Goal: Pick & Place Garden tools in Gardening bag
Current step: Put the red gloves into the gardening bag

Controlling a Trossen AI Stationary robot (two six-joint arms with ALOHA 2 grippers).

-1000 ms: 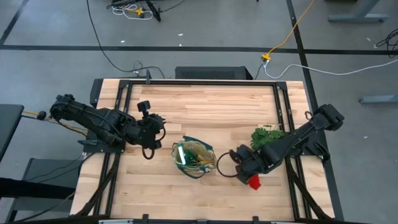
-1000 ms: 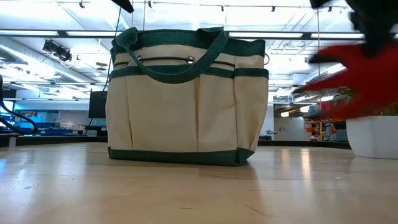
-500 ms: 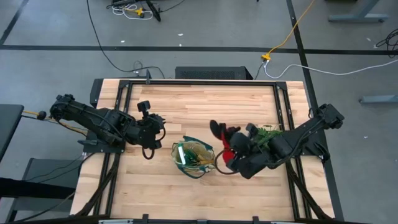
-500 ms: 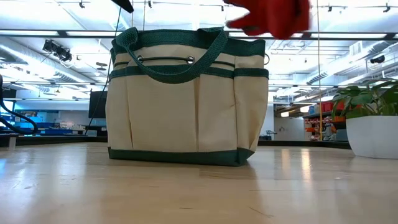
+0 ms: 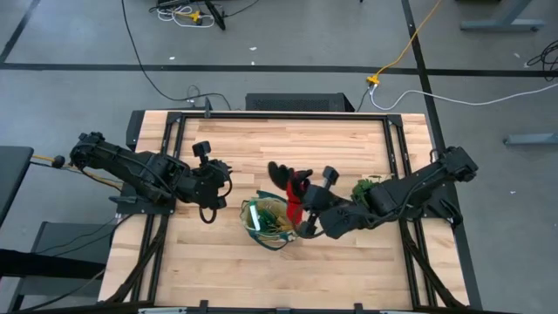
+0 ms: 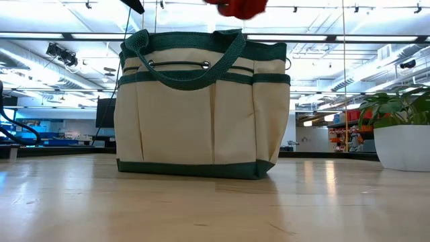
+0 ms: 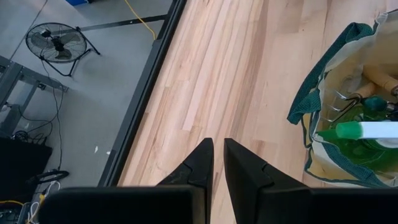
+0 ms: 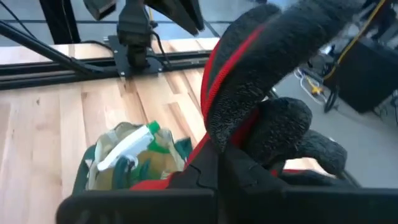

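Swung across from beside the leafy plant (image 5: 375, 187): right tool (image 5: 301, 202), clamped on red-and-black fabric gloves (image 5: 290, 185), now just above the beige canvas bag with green trim (image 5: 271, 222) on the wooden worktop (image 5: 288, 144). Left of the bag, left tool (image 5: 209, 214), nearly closed, empty.

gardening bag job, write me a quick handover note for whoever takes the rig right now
Right tool: shut on the red-black gloves, carried above the table at the gardening bag's right rim, not yet released.
Left tool: fingers nearly together, holding nothing, waiting left of the bag.
Bag: upright near the table's middle. Inside it show the green spray bottle and at least one wooden handle.
Plant: on the table to the right, not part of the job.
Done: bottle and wooden-handled tools appear bagged; no tools lie loose on the table.
Left: lower the gloves into the bag and open the right tool. Shears cannot be made out.
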